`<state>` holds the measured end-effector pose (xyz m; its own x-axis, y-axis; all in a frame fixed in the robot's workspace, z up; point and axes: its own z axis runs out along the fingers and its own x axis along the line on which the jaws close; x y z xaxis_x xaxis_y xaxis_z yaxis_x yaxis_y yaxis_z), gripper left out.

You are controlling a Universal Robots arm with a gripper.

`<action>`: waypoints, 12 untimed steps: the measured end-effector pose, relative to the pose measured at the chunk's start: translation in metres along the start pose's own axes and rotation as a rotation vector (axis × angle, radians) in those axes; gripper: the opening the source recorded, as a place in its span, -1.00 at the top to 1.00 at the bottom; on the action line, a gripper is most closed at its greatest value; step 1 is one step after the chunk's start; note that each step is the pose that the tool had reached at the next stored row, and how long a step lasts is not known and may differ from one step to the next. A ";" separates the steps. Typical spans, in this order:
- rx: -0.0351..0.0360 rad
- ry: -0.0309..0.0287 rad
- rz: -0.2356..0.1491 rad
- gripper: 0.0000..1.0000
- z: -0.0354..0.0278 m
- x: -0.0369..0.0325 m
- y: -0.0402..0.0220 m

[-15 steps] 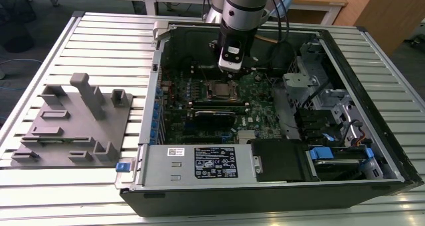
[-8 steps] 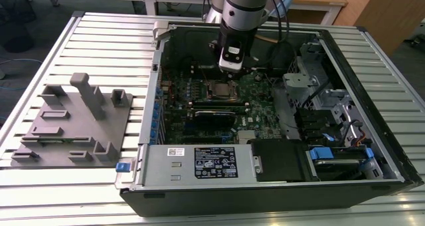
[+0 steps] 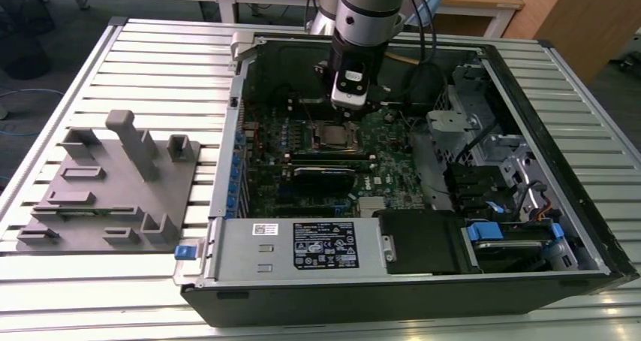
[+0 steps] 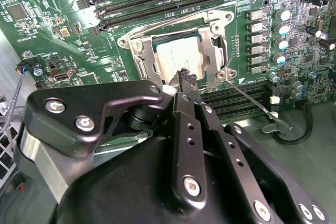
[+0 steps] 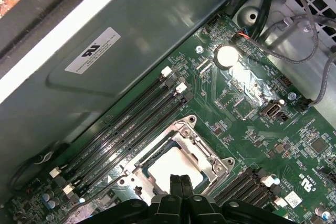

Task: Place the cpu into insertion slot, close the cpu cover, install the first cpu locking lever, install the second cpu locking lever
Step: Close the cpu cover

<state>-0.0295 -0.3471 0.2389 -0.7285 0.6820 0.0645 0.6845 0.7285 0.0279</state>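
Cpu: sat flat in the insertion slot, with its silvery top showing through the cover's square cut-out in both wrist views.
Insertion slot: was part of the green circuit board; a dark strip of it showed beside the cpu.
Cpu cover: lay down over the slot, framing the cpu on all sides.
Locking lever: a thin wire rod slanted away from one corner of the cover and crossed the memory slots.
Gripper: had its fingers pressed together with nothing between them. The tips were over the edge of the cpu and cover; whether they touched could not be told.
Computer case: lay open on the slatted counter. It held the circuit board, a labelled metal box, blue-tabbed bays and cables.
Grey tray: sat on the counter just beside the case, at the exterior view's left, carrying upright grey blocks.
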 end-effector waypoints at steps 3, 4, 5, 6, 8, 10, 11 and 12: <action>0.0000 0.0000 0.000 0.79 0.0000 0.0000 0.0000; 0.0000 0.0000 0.000 0.79 0.0000 0.0000 0.0000; 0.0000 0.0000 0.000 0.79 0.0000 0.0000 0.0000; 0.0000 0.0000 0.000 0.79 0.0000 0.0000 0.0000; 0.0002 0.0001 -0.003 0.79 0.0000 0.0000 0.0000; 0.0010 0.0004 -0.015 0.79 0.0001 0.0000 0.0000; 0.0016 0.0007 -0.024 0.79 0.0001 0.0000 0.0000; 0.0022 0.0010 -0.035 0.79 0.0002 0.0000 0.0000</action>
<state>-0.0295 -0.3471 0.2387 -0.7517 0.6563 0.0645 0.6588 0.7518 0.0279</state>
